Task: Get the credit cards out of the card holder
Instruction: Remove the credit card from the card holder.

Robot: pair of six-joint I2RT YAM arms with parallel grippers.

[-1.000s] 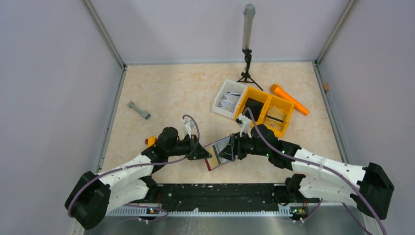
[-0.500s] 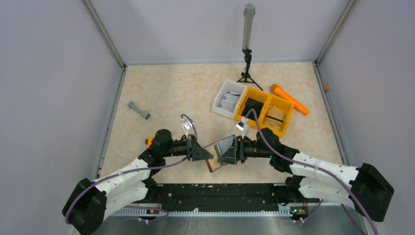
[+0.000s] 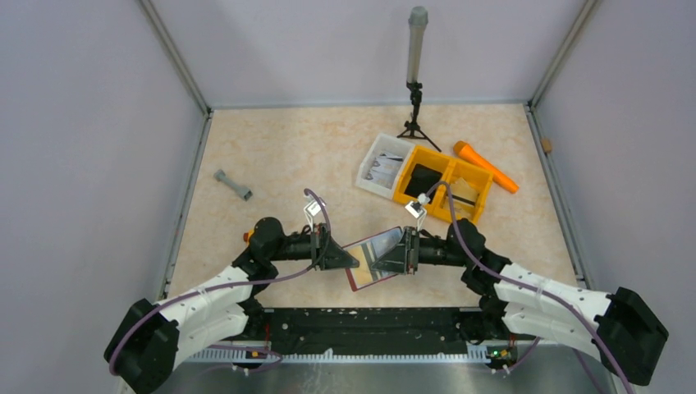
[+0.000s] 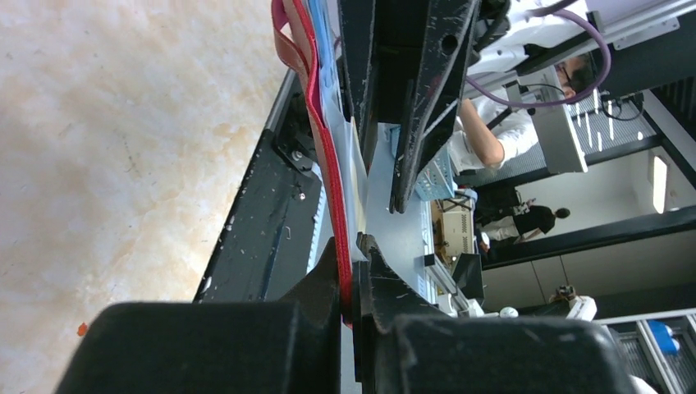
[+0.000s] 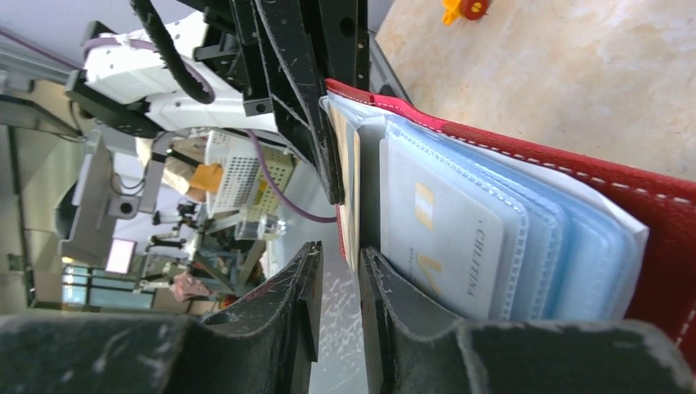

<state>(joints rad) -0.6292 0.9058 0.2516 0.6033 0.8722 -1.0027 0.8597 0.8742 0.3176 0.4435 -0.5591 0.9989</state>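
card holder (image 3: 371,264) between left end effector (image 3: 353,263) and right end effector (image 3: 387,261), bin (image 3: 443,184) behind, tray (image 3: 386,141) left of bin

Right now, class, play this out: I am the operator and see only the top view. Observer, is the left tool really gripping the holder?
Observer: Yes. In the left wrist view the left tool is shut on the holder's red edge.
Operator: Are there cards inside?
Observer: The right wrist view shows clear sleeves fanned out, with a pale card in the front one.
Operator: Has the right tool caught one?
Observer: Its fingertips straddle a thin cream edge with a gap showing. I cannot tell if it is pinched.
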